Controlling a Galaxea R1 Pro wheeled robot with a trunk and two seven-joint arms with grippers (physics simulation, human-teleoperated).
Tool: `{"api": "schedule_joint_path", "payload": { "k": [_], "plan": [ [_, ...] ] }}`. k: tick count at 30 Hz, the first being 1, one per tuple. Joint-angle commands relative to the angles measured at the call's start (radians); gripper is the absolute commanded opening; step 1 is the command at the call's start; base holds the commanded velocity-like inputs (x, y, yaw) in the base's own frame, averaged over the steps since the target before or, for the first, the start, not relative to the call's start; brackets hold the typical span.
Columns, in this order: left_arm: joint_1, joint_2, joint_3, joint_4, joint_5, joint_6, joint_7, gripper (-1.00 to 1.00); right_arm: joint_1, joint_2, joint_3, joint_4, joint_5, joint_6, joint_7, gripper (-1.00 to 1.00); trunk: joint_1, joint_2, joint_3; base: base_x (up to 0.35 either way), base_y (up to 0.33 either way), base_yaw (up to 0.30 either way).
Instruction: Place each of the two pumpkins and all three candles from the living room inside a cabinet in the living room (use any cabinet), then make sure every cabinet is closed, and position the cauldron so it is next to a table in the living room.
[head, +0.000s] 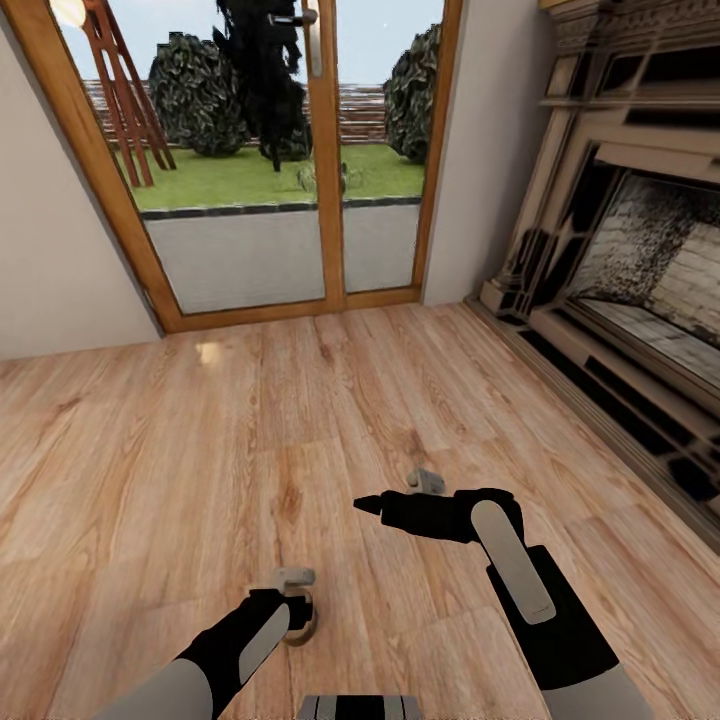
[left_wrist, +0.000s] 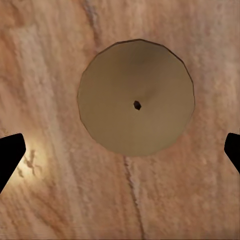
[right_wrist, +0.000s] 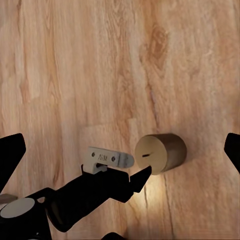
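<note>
One candle (left_wrist: 136, 97) stands upright on the wood floor (head: 150, 450) directly under the left gripper (head: 292, 607), whose fingers are spread wide on either side of it and not yet touching. In the head view it sits at about six o'clock, close to the robot. The right gripper (head: 400, 497) hovers a little farther out, toward five o'clock, fingers also wide and holding nothing. Beyond, glazed doors (head: 290, 160) stand at twelve o'clock and the fireplace (head: 620, 250) at two o'clock. Judging from this, the job is at an early stage: this candle is still to be picked up, and no cabinet, pumpkin, cauldron or table is in sight to judge the rest.
</note>
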Motion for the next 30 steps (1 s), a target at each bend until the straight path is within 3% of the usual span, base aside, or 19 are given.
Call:
{"api": "schedule_joint_path", "payload": {
  "k": [1,16,30],
  "plan": [
    [-0.001,0.001,-0.007,-0.003,0.010,0.002,0.010,1.00,-0.001,0.000,0.000,-0.001,-0.010,0.002,-0.010,1.00,0.000,0.000,-0.001,0.000,0.000,0.000],
    [-0.001,0.001,-0.007,-0.007,0.010,0.001,0.010,1.00,-0.001,0.000,0.001,0.000,-0.010,0.002,-0.010,1.00,0.000,0.000,-0.001,0.000,0.000,0.000],
    [-0.001,0.001,-0.007,-0.008,0.010,0.002,0.010,1.00,-0.001,-0.001,0.001,-0.004,-0.010,0.003,-0.010,1.00,0.000,0.000,-0.001,0.096,0.018,0.000]
  ]
}}
